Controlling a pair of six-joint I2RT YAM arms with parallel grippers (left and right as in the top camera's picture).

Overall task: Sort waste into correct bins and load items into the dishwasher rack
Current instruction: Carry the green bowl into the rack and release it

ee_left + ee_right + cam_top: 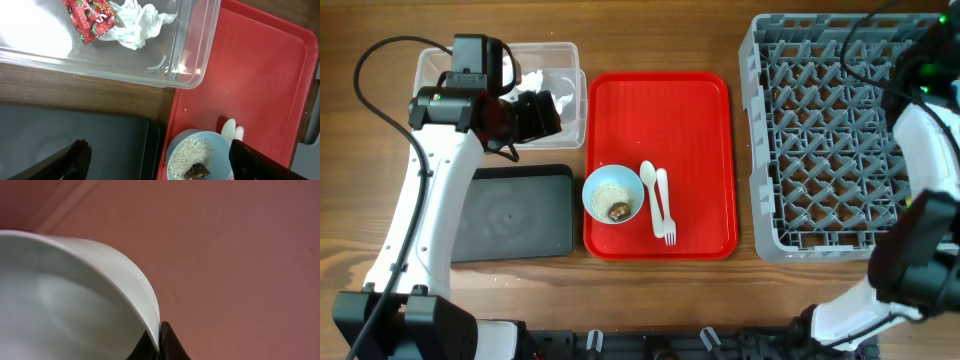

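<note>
Your right gripper [159, 344] is hard to make out from overhead, yet its wrist view shows it pinching a blurred pale bowl [75, 305] by the rim, while your left gripper [158, 146] hangs wide open over the tub [192, 75] holding wrapper [90, 17] and tissue [136, 25].

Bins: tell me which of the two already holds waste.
The clear plastic tub: the red wrapper and crumpled tissue lie inside it. The black tray beside it shows no waste.
</note>
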